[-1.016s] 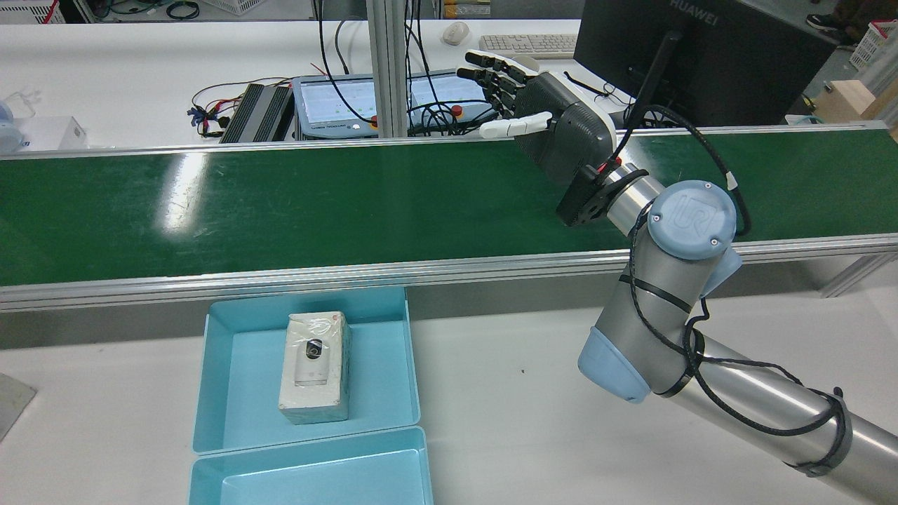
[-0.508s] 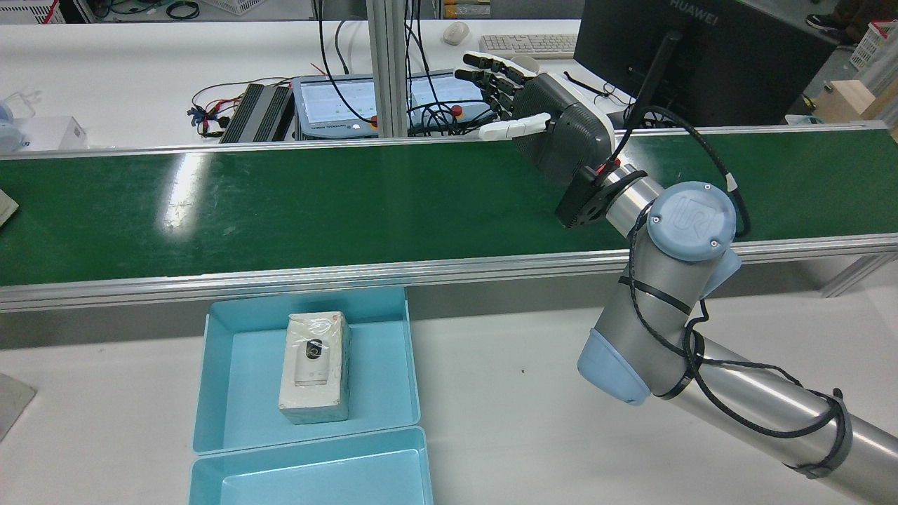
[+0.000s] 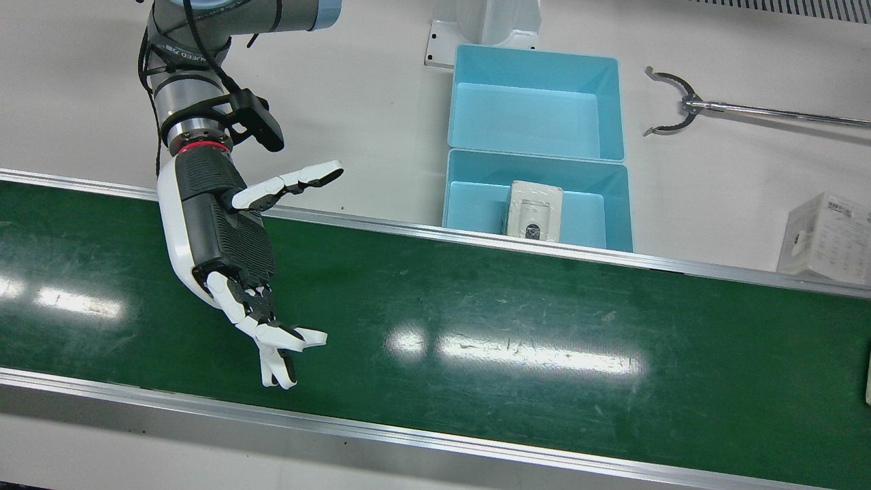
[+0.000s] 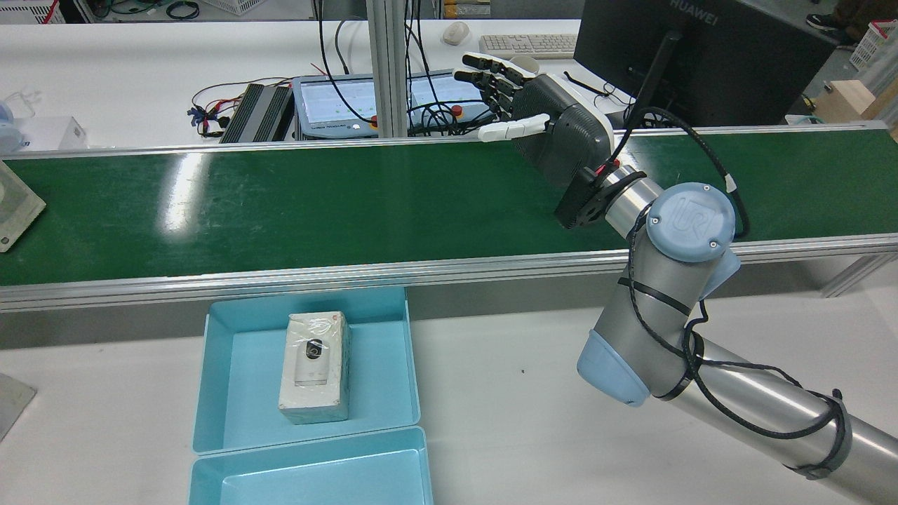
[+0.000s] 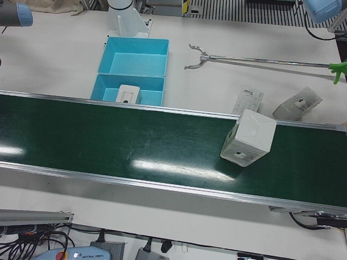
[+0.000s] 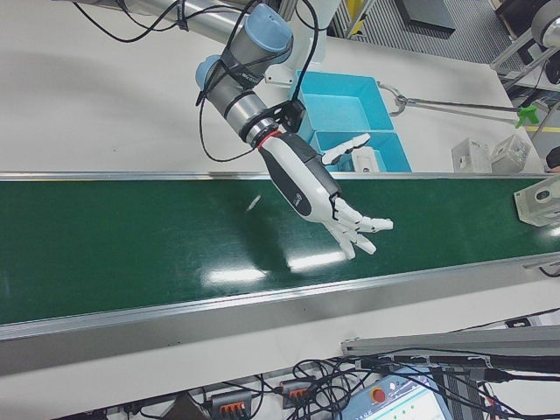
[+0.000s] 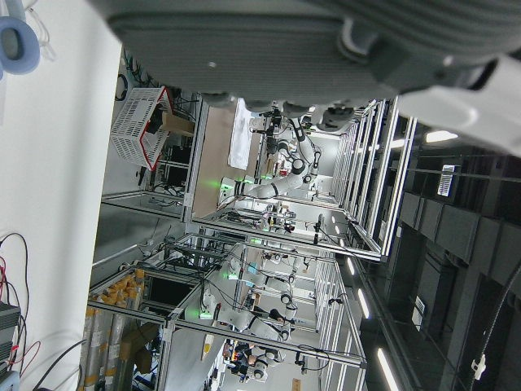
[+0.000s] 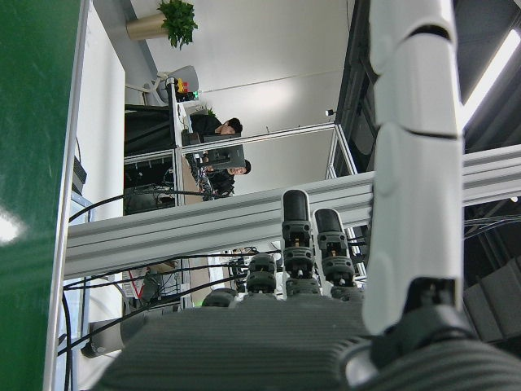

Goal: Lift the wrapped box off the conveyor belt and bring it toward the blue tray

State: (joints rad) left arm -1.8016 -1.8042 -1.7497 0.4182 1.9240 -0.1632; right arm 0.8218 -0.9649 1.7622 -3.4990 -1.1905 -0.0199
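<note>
A wrapped white box (image 5: pixel 248 138) lies on the green conveyor belt (image 4: pixel 351 203). It shows at the left edge of the rear view (image 4: pixel 17 210) and at the right edge of the right-front view (image 6: pixel 535 201). My right hand (image 4: pixel 554 126) is open and empty, fingers spread, above the belt's far side and far from that box; it also shows in the front view (image 3: pixel 224 231). The blue tray (image 4: pixel 231 365) beside the belt holds another wrapped box (image 4: pixel 316 365). Only the underside of my left hand (image 7: pixel 326 32) shows; its fingers are hidden.
A second blue tray (image 3: pixel 537 102) adjoins the first. A long grabber tool (image 3: pixel 680 109) and a white carton (image 3: pixel 823 238) lie on the table beside the trays. A monitor (image 4: pixel 701 49) and cables stand behind the belt.
The wrapped box has ridden into the rear view at the belt's left end, showing more than half a second ago. My right hand has hardly moved.
</note>
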